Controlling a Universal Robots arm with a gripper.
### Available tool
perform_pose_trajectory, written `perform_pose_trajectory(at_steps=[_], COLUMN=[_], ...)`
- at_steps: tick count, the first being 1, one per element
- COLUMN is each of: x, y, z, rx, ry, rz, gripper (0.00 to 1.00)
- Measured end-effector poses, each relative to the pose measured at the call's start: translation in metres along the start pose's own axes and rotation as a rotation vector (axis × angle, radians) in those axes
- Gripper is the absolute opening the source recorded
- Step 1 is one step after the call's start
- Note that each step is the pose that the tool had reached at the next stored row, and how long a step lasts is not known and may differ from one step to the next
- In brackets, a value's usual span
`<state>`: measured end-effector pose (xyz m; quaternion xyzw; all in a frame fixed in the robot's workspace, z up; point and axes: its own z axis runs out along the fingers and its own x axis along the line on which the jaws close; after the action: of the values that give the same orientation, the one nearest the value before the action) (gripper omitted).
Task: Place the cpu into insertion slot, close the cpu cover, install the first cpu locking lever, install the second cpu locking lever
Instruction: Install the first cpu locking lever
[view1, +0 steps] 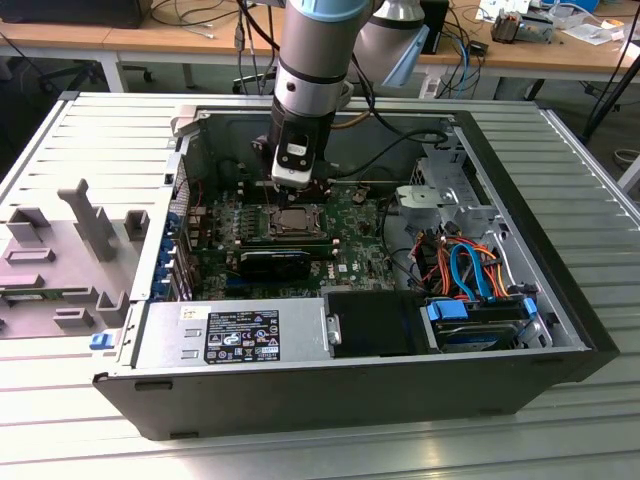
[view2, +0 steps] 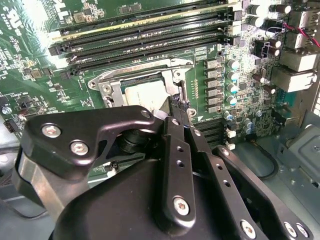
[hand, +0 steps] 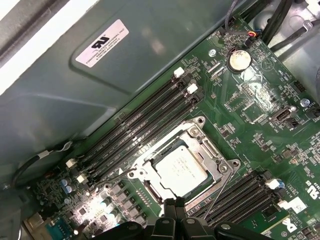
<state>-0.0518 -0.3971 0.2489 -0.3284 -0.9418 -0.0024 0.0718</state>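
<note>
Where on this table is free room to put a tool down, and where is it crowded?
Free: ribbed table at the exterior view's right of the computer case, and the strip before it. Crowded: grey fixture side, and around the end effector near the cpu.

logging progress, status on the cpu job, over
gripper shut, poised at socket edge. cpu seated in insertion slot, cpu cover down around it. thin lever wire beside gripper.
</note>
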Motion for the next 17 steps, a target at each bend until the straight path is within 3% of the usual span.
perform_pose_trajectory(at_steps=[17], x=[0.0], y=[0.0], z=[0.0], rx=[0.0032], ry=[-0.0011], rz=[-0.023], gripper=[0.11])
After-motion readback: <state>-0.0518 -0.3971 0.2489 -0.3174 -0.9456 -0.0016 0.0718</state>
